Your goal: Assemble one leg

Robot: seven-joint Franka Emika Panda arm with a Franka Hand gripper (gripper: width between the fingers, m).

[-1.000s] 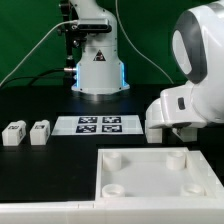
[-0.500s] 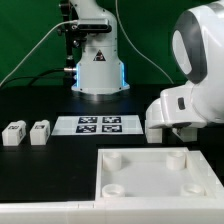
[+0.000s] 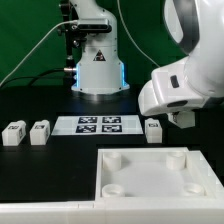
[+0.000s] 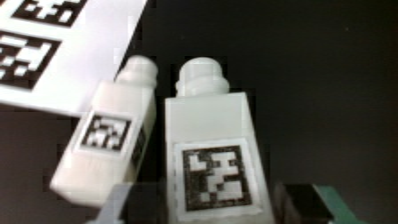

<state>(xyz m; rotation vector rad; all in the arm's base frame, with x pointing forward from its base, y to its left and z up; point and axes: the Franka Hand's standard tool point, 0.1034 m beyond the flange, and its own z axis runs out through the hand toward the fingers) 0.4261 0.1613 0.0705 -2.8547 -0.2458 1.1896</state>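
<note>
Exterior view: arm [image 3: 185, 75] leaned in from 2 o'clock, wrist low over the table [image 3: 30, 102] | neighbour leg [image 3: 153, 128] sat at 3 o'clock of marker board [image 3: 97, 124] | wrist view: gripper [image 4: 222, 200] closed on the leg [image 4: 214, 140], holding it off the table, neighbour leg just beside.

Exterior view: the arm's white housing [image 3: 185, 85], cut off at three o'clock, hides the jaws. Wrist view: the leg [image 4: 217, 140], cut by the edge at its tag end, and the second leg [image 4: 103, 135] are slightly soft, tag patterns clearly visible. The marker board [image 4: 54, 50] runs out of frame.
</note>
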